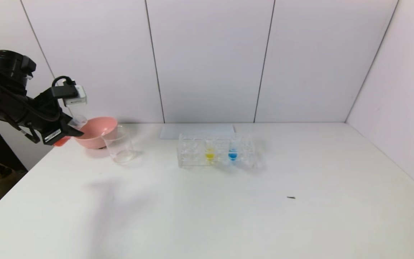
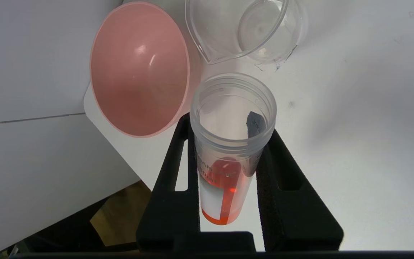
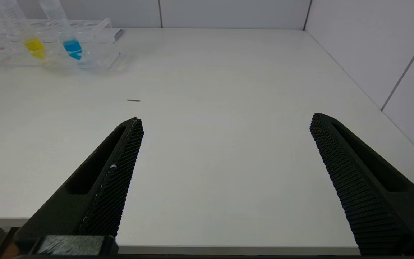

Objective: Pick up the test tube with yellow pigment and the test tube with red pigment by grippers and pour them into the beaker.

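At the table's far left corner, the left gripper [image 1: 71, 130] is hanging above the edge, its jaws clamping the red tube [image 2: 228, 158] by the sides. That tube is lying tilted, its open mouth pointing toward the pink bowl [image 1: 97, 131] and the beaker [image 1: 120, 145], with red-orange liquid sitting in its rounded tip back near the gripper's palm. From the head view the tube's clear mouth is showing beyond the black fingers [image 2: 173, 187], just beside the bowl's rim, and its red-orange tip below the gripper.

The beaker is standing upright on the table [image 1: 228, 216], touching or almost touching the bowl on the bowl's right side; it is looking clear inside, with no colour in it.

Near the middle of the table, toward the back, the clear rack [image 1: 216, 151] is holding the yellow tube [image 1: 210, 154] and, just to its right, a blue tube [image 1: 233, 154], both upright. A pale flat sheet [image 1: 197, 131] is lying behind the rack. A small dark speck [image 1: 291, 197] is sitting on the table, well apart from the rack, toward the right.

The right gripper [image 3: 225, 126] is hovering low over the table's near right part, its jaws spreading wide with nothing between them.
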